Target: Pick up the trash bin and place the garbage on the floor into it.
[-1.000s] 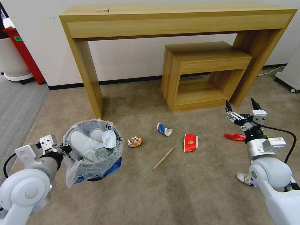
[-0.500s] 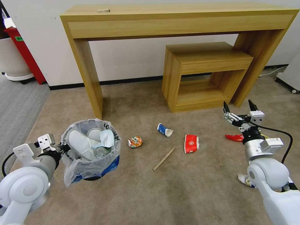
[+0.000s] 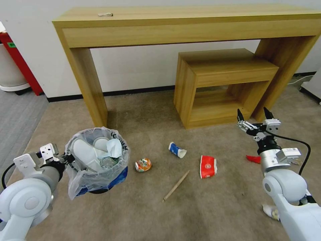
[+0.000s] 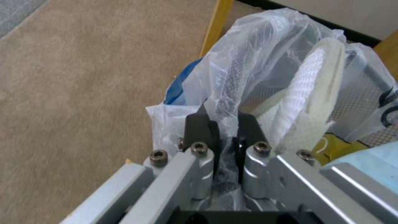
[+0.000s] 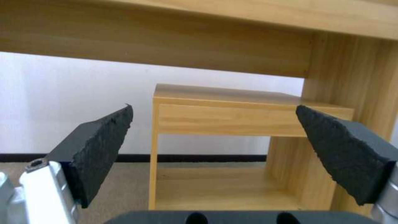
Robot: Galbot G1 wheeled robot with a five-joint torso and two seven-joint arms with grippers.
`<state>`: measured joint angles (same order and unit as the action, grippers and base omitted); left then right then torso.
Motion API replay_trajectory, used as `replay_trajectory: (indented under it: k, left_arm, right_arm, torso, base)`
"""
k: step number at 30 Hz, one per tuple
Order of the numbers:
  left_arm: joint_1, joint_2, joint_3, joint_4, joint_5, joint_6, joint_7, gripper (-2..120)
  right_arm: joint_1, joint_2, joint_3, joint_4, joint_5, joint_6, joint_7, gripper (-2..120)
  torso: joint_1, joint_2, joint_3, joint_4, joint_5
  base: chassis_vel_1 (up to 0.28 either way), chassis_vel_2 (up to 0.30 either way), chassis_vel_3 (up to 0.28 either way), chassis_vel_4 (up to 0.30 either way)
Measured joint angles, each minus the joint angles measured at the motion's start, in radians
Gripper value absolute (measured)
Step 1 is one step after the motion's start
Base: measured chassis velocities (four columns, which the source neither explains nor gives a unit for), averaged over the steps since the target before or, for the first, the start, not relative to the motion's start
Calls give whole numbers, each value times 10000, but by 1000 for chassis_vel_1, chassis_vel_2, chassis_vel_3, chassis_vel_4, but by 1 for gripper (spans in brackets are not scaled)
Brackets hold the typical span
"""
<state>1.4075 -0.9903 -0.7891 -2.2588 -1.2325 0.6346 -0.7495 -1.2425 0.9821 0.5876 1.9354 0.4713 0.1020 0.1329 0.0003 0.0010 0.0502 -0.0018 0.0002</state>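
The trash bin point(image 3: 97, 167), a small dark bin lined with a clear crinkled bag, hangs just above the carpet at the lower left. My left gripper point(image 3: 65, 158) is shut on its rim and bag point(image 4: 224, 124). Inside it lie white slippers point(image 3: 84, 151) point(image 4: 311, 90), a blue mask point(image 3: 114, 147) and a crushed bottle point(image 3: 108, 163). On the floor lie a crushed can point(image 3: 143, 164), a blue-white paper cup point(image 3: 176, 149), a red cup point(image 3: 208, 166), a wooden stick point(image 3: 176, 185), a red wrapper point(image 3: 254, 158) and a pale wrapper point(image 3: 271, 211). My right gripper point(image 3: 253, 115) point(image 5: 213, 109) is open and empty above the carpet at the right.
A tall wooden console table point(image 3: 187, 20) stands against the wall, with a small wooden table point(image 3: 227, 70) point(image 5: 232, 121) nested under its right half. A red object point(image 3: 16, 57) stands at the far left beside grey flooring. The carpet between bin and right arm holds the litter.
The whole view has shifted: the tables look nearer and the floor litter sits lower, so the camera moved. The left gripper keeps its hold on the bin; the right gripper stays open.
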Motion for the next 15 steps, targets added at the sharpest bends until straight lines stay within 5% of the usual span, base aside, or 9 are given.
replay_trajectory:
  k: [15]
  left_arm:
    - [20,40,-39,14,-9,5,18,3]
  right_arm:
    - [-29,27,-185,67,-52,-60,-52,100]
  torso:
    - [-2,0,-6,-1,-3]
  base:
    - [-5,-4,-2,5]
